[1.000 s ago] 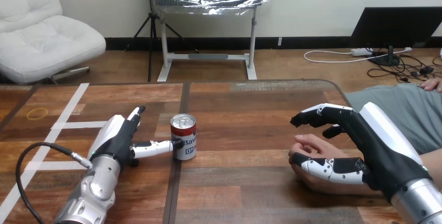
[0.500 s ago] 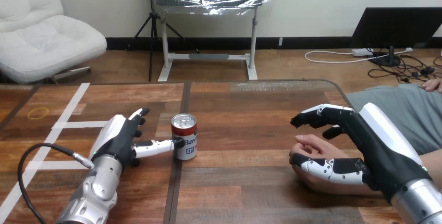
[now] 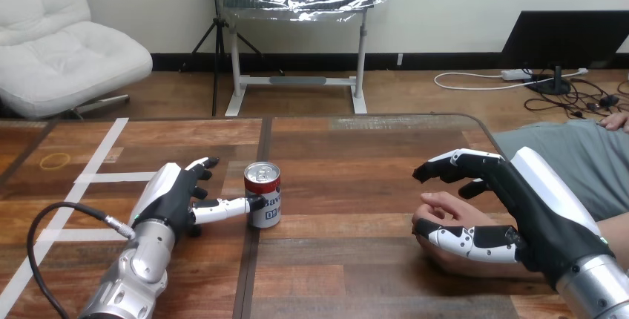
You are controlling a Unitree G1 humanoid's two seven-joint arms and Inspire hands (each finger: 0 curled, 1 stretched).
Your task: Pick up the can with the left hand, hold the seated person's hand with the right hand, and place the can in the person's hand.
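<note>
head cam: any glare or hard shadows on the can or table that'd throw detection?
Head view: even light; the can has a soft sheen on its silver top, nothing blown out. Head view: the table has a pale reflection along its far edge; the shadow at the can's base is faint and short.

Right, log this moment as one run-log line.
left hand: open, thumb on can | can: upright on table | right hand: open, fingers over person's hand
</note>
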